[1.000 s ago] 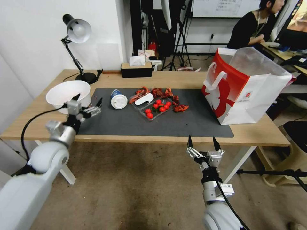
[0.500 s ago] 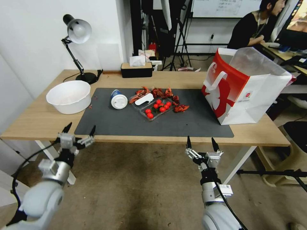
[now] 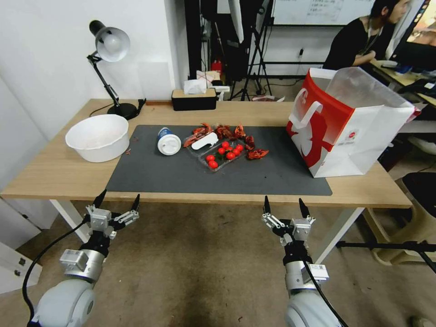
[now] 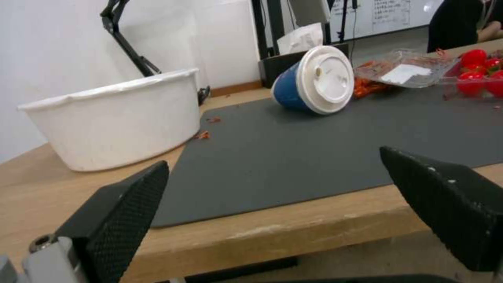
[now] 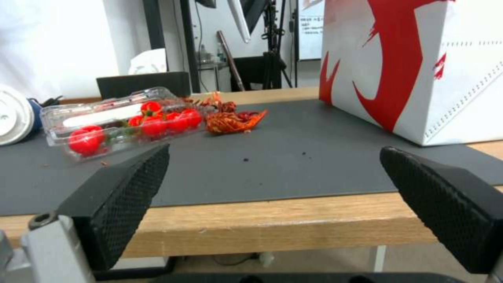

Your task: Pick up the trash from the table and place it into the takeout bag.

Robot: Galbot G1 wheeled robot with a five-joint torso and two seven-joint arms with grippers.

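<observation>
Both tools hang open below the table's (image 3: 63, 175) near edge: left tool (image 3: 116, 204) at seven o'clock, right tool (image 3: 281, 207) at five. Trash (image 3: 222, 147) sits mid-mat; takeout bag (image 3: 349, 125) upright at three o'clock.

The head view looks forward and down from above the near edge of the long light-wood table (image 3: 54, 175), taking in its whole top. The left wrist view sits low, just off that edge, facing across the dark grey mat (image 4: 293, 157) toward the white paper bowl (image 4: 115, 118). The right wrist view sits equally low, facing the red-and-white paper bag (image 5: 419, 67). Both wrist views share the clear plastic tray of red tomatoes (image 5: 120, 122).
</observation>
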